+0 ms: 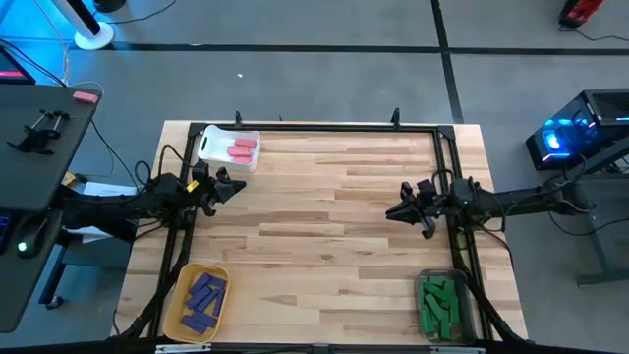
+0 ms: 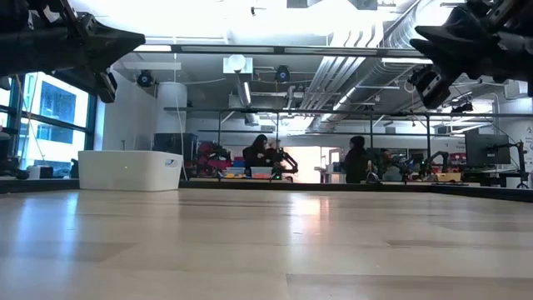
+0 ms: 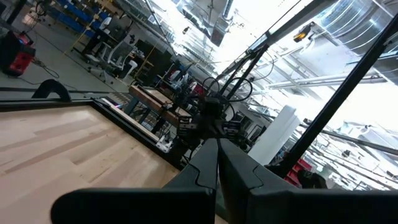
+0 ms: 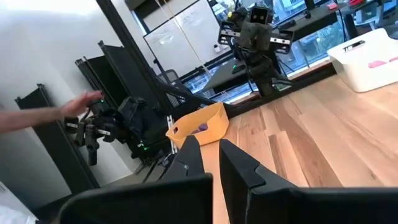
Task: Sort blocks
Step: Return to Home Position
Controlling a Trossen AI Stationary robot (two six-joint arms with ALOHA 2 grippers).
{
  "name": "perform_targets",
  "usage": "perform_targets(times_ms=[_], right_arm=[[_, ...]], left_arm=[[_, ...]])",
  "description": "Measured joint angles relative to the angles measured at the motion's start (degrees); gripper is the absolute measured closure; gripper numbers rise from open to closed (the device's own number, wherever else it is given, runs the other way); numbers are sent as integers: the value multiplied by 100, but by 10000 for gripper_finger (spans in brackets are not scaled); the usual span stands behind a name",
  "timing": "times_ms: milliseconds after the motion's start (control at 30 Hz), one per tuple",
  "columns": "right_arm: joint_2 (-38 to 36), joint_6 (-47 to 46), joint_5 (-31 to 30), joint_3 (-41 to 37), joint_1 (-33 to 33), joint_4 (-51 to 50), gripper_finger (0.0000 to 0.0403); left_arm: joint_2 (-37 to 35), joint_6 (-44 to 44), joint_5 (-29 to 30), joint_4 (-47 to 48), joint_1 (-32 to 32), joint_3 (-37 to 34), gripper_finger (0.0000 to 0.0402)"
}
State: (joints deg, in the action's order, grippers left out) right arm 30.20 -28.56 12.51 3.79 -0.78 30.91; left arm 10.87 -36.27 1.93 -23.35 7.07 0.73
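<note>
As no block lies loose on wooden tabletop (image 1: 324,246), step in hand judged: retract home. Small oblong pink blocks (image 1: 242,149) in white plastic bin (image 1: 208,146), purple blocks (image 1: 203,295) in yellow bin (image 1: 179,317), green blocks (image 1: 439,303) in clear bin (image 1: 425,279). My left gripper (image 1: 239,187) near that white one, fingers pressed together. My right gripper (image 1: 391,211) over table's right side, fingers narrowly parted. Both empty. Retract high, clear of bin rims.

High view: overhead, straight down, far enough to take in the whole table (image 1: 324,211).
Low view: table-top height at the 6 o'clock edge, level toward 12.
Left wrist view: close over the wood, facing roughly 3 o'clock.
Right wrist view: facing roughly 9 o'clock.
Shared: white bin (image 1: 214,147) at 11 o'clock in high, low and right wrist views; yellow bin (image 1: 175,305) at 7 in high and right wrist views.
</note>
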Motion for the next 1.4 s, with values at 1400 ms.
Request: perform_targets(times_ms=[1400], right_arm=[[-955, -1005, -1101, -321, 4, -2925, 403]], left_arm=[[-210, -5, 2, 803, 0, 2, 401]])
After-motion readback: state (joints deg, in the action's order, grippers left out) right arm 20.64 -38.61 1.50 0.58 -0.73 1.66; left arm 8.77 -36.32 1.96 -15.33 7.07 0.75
